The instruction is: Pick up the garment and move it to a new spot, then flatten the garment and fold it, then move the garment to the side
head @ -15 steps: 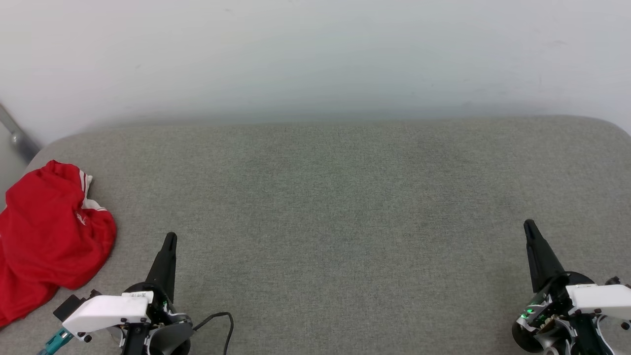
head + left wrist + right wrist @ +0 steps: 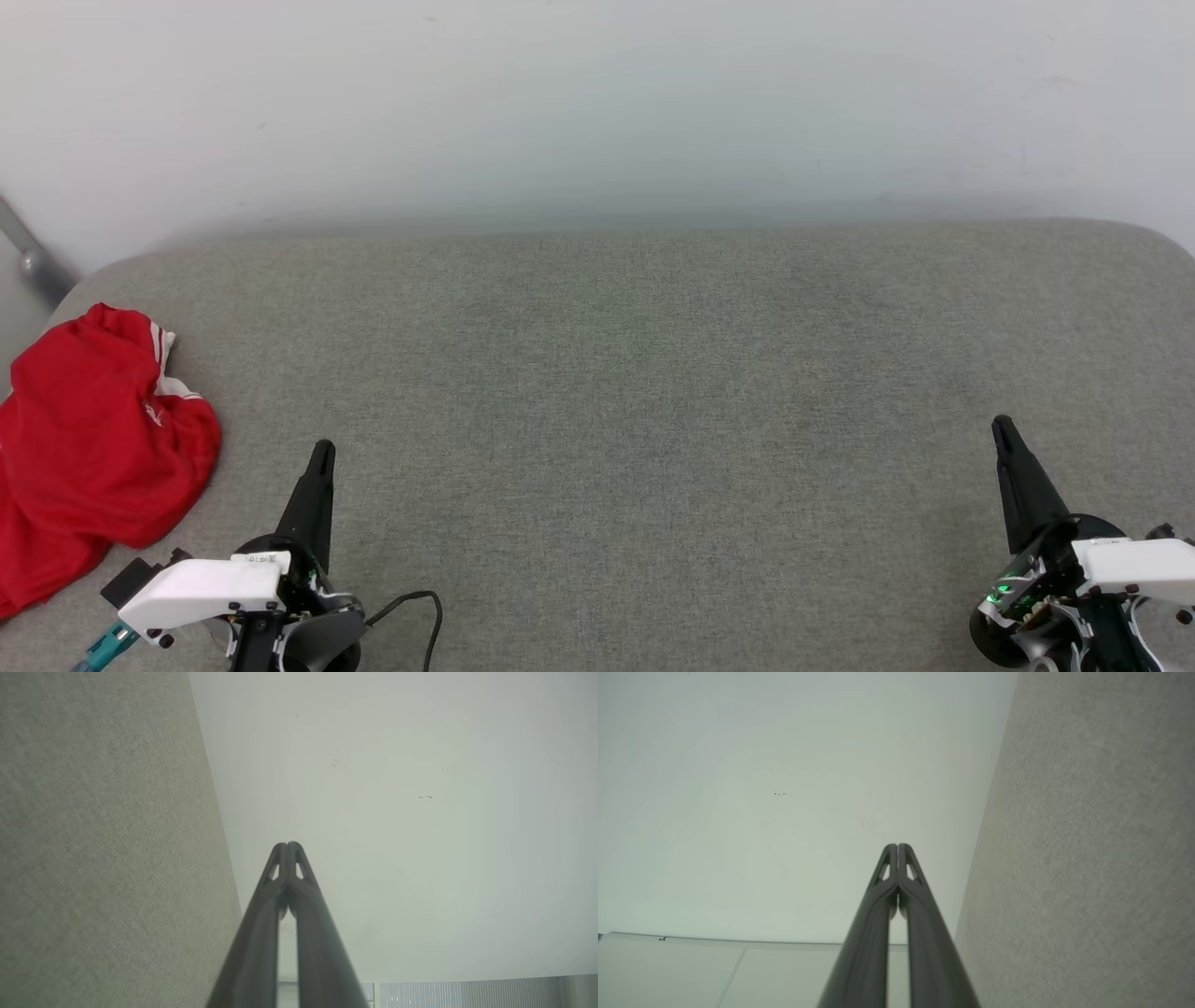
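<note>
The garment [image 2: 89,457], red with a bit of white striped trim showing, lies crumpled at the far left edge of the grey cushioned surface [image 2: 635,392] in the head view. My left gripper [image 2: 322,450] is at the lower left, a short way right of the garment and not touching it, fingers pressed together and empty. My right gripper [image 2: 1002,425] rests at the lower right, far from the garment, also shut and empty. Each wrist view shows its own shut fingertips, left [image 2: 287,845] and right [image 2: 897,846], against the pale wall.
A pale wall [image 2: 597,103] rises behind the grey surface. A grey metal bar [image 2: 33,257] leans at the far left. A black cable [image 2: 411,607] loops beside my left wrist. The surface's rounded back corners curve down at both sides.
</note>
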Robot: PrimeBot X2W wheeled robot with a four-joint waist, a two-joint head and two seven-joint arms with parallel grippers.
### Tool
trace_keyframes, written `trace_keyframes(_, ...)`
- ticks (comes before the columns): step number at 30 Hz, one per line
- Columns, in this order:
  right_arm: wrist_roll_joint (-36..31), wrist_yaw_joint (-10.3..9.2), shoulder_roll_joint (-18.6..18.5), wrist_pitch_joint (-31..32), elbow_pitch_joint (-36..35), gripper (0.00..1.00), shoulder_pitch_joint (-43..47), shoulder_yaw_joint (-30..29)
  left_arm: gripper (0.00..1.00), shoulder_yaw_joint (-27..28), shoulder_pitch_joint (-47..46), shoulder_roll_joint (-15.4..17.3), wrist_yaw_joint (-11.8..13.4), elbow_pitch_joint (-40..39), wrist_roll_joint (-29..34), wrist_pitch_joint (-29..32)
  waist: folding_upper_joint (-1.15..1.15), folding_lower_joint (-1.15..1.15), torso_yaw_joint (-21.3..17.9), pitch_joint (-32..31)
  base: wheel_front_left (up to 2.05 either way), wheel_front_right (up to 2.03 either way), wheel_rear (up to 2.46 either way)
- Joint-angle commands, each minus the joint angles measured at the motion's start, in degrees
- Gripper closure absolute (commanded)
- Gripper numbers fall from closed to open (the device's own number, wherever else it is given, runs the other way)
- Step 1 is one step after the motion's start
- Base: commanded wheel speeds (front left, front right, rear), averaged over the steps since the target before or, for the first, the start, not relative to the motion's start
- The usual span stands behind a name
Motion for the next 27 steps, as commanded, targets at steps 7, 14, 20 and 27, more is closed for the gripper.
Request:
trace_keyframes(7, -0.4, -0.02, 0.2, 0.1, 0.1, 1.00, -0.7, 0.0, 1.00, 0.1, -0.4, -0.1, -0.2, 0.0, 0.1, 0.1, 0.00, 0.00, 0.0, 0.0, 0.00, 0.00, 0.00)
trace_keyframes(14, -0.3, 0.00, 0.0, -0.7, -0.6, 0.00, 0.2, 0.5, 0.00, -1.0, 0.0, 0.0, 0.0, -0.6, 0.2, -0.8, 0.00, 0.00, 0.0, 0.0, 0.00, 0.00, 0.00)
trace_keyframes(20, -1.7, 0.00, -0.1, -2.6, -2.2, 0.00, 0.7, 1.7, 0.00, -3.0, 0.0, 0.0, 0.0, -2.2, 1.3, -2.7, 0.00, 0.00, 0.0, 0.1, 0.00, 0.00, 0.00)
trace_keyframes(27, -6.4, 0.00, -0.7, -4.6, -3.2, 0.00, 0.8, 3.0, 0.00, -4.9, 0.0, 0.4, 0.0, -3.8, 4.5, -4.7, 0.00, 0.00, 0.1, 0.1, 0.00, 0.00, 0.00)
